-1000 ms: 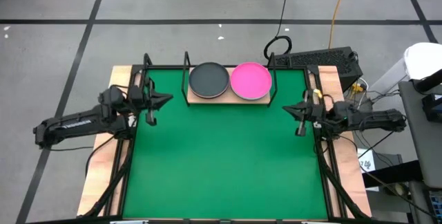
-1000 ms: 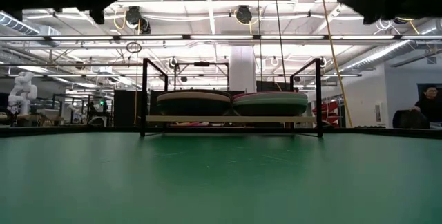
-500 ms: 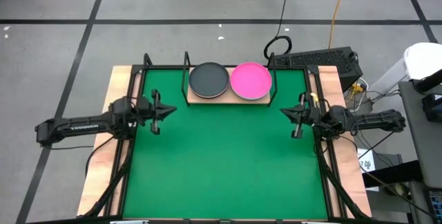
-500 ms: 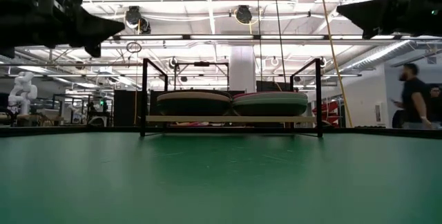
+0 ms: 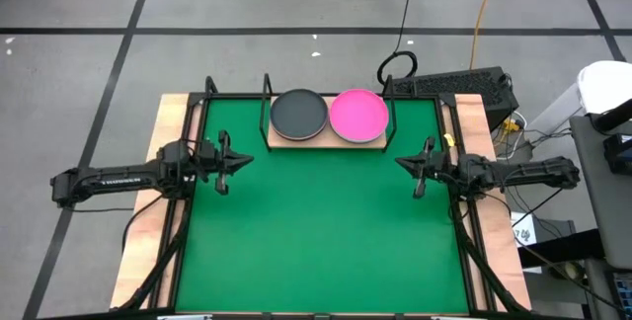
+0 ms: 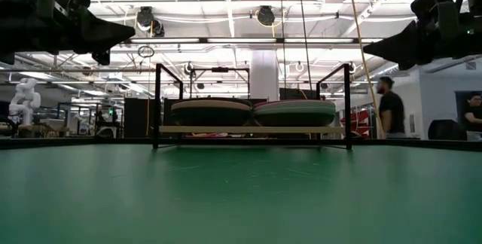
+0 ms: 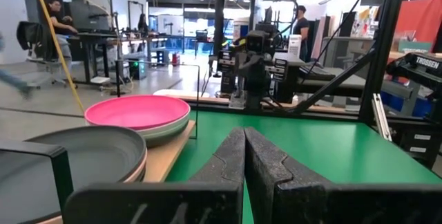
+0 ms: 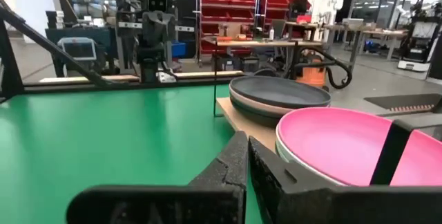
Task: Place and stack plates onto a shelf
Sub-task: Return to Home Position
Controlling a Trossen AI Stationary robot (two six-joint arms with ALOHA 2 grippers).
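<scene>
The plates stand in two stacks on the light-wood shelf [image 5: 326, 143] at the far edge of the green mat. The left stack has a dark grey plate [image 5: 298, 113] on top, the right one a hot pink plate [image 5: 357, 115]. In the low view both stacks [image 6: 211, 111] [image 6: 294, 112] rest on the board [image 6: 252, 129]. My left gripper [image 5: 247, 158] hovers shut over the mat's left side, pointing level toward the right. My right gripper [image 5: 398, 162] hovers shut over the mat's right side, pointing left. Neither gripper holds anything.
Black metal posts [image 6: 157, 105] [image 6: 348, 105] frame the shelf, and black rails [image 5: 183, 221] run along the table's sides. The green mat [image 5: 326, 231] stretches between the arms. A black cable loop [image 5: 397, 66] lies behind the table. People [image 6: 390, 108] move in the room beyond.
Both grippers have come down toward the mat and stayed shut. The left one sank early and then kept almost still. The right one kept sinking, reached a little farther in over the mat and rolled about its own axis. The plates have not moved.
</scene>
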